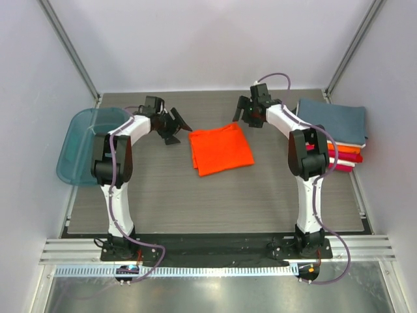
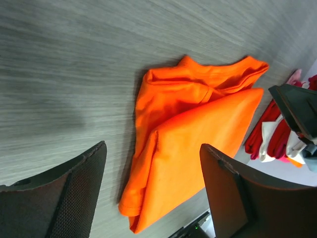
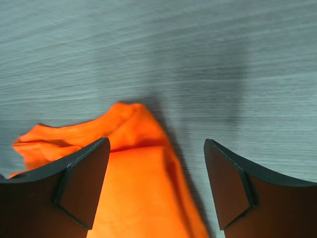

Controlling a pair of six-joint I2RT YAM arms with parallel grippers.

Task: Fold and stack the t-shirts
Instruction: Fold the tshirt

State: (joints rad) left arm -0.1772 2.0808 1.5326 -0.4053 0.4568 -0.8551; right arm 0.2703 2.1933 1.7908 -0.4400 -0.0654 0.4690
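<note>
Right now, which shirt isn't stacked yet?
The bright orange t-shirt, alone mid-table; the rest sit piled at the right edge, blue-grey one on top.

I am reaching both arms forward, my left gripper point(image 1: 178, 130) and right gripper point(image 1: 243, 119) hanging with jaws spread wide.

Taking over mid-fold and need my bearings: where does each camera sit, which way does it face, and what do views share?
Top external: above and behind the arm bases, looking down on the table; both arms show.
Left wrist: on the left arm, looking across the orange shirt toward the shirt stack; open left gripper shows.
Right wrist: on the right arm, looking down at the orange shirt; open right gripper shows.
Shared: all three see the orange shirt; top and left wrist also the shirt stack.
</note>
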